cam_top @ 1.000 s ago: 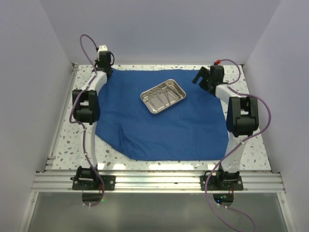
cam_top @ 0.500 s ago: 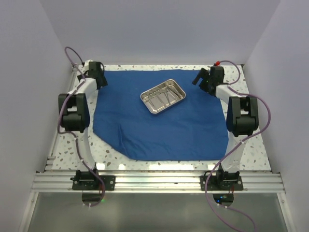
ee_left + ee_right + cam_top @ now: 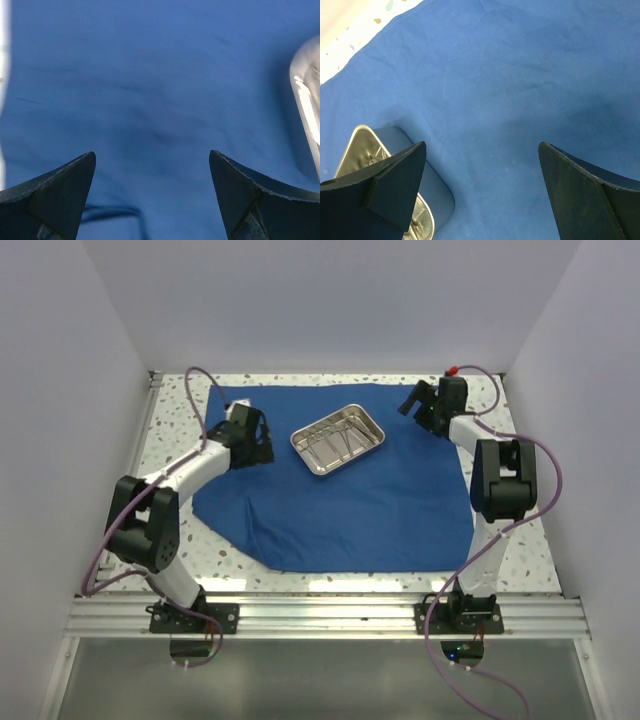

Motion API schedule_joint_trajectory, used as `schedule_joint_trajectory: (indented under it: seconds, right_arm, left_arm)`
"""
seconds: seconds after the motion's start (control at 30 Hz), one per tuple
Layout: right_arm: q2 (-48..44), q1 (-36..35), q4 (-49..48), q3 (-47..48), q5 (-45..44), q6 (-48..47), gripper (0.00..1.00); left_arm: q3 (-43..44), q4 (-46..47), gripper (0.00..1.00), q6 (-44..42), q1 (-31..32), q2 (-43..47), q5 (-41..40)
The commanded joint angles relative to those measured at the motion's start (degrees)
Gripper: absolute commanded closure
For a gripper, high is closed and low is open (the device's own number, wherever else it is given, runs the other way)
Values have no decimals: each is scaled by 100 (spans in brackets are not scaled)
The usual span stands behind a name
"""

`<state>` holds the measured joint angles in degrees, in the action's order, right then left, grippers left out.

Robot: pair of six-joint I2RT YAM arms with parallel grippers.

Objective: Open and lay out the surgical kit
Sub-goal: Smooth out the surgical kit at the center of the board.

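The royal-blue cloth (image 3: 340, 500) lies spread flat over the table. On its far middle sits the steel tray (image 3: 338, 439), with slim silver instruments (image 3: 334, 445) inside it. My left gripper (image 3: 262, 440) hovers over the cloth just left of the tray, open and empty. In the left wrist view the gripper (image 3: 152, 160) shows only blue cloth (image 3: 150, 85) between its fingers, and the tray's rim (image 3: 306, 95) is at the right edge. My right gripper (image 3: 415, 400) stands open at the cloth's far right corner. The right wrist view has the tray (image 3: 365, 150) at lower left.
Speckled tabletop (image 3: 165, 465) shows left of the cloth and along the front. White walls close in the left, right and back. A metal rail (image 3: 320, 615) runs along the near edge, holding both arm bases.
My left gripper let go of the cloth's far left corner, opened, and swung right and nearer, to just left of the tray. The right arm has stayed put.
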<state>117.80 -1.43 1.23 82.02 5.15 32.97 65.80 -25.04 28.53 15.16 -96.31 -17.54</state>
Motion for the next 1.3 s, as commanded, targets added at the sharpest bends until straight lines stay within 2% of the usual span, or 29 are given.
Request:
schedule_joint_trajectory:
  seconds: [0.0,0.1,0.23,0.4,0.57,0.63,0.67,0.77,0.8,0.87,0.9,0.93,1.1,1.13,1.17,1.2,1.23,1.27]
  right_arm:
    - [-240,90,-255,-37,276,122,1]
    - [-266,117,-255,-54,329,174,1]
    - [-249,273,-317,-81,443,253,1]
    - [-161,363,-369,-72,628,394,1]
    - [-117,433,-431,-89,751,500,1]
    - [-108,451,-484,-90,839,561,1]
    - [-91,451,-493,-98,865,579,1]
    - [-38,460,-519,-81,970,640,1]
    - [-29,468,-519,-81,988,684,1]
    - [-3,477,-554,-72,1067,728,1]
    - [6,486,-572,-72,1085,763,1]
    - [15,495,-589,-72,1120,781,1]
    - [85,530,-677,-72,1322,922,1]
    - [94,530,-677,-55,1340,948,1]
    - [112,539,-695,-54,1409,974,1]
    - [138,547,-721,-46,1454,1009,1]
    - [147,547,-730,-46,1471,1036,1]
    - [156,547,-739,-46,1515,1062,1]
  left_arm:
    - [117,-421,0,187,715,219,-275]
    - [205,-871,3,407,883,16,-636]
    - [-154,-1178,4,749,1147,279,-1093]
    - [-891,-1451,4,1373,1524,815,-1216]
    - [-1490,-1653,6,2120,1982,781,-1313]
    - [-1710,-1750,12,2453,2140,754,-1383]
    - [-1772,-1759,17,2542,2184,772,-1392]
    - [-1939,-1969,39,2955,2369,1025,-1497]
    - [-2000,-2057,52,3052,2447,1114,-1611]
    - [-2062,-2338,71,3324,2474,1369,-1708]
    - [-2089,-2470,93,3456,2474,1448,-1831]
    - [-2089,-2793,100,3788,2483,1640,-1910]
    - [-2054,-3972,100,5063,2676,2353,-2419]
    - [-2019,-4539,100,5631,2685,2545,-2499]
    - [-1984,-4850,86,5967,2685,2626,-2587]
    - [-1931,-5053,79,6301,2729,2722,-2649]
    - [-1939,-5037,64,6383,2764,3010,-2623]
    - [-1966,-5046,25,6497,2782,3187,-2588]
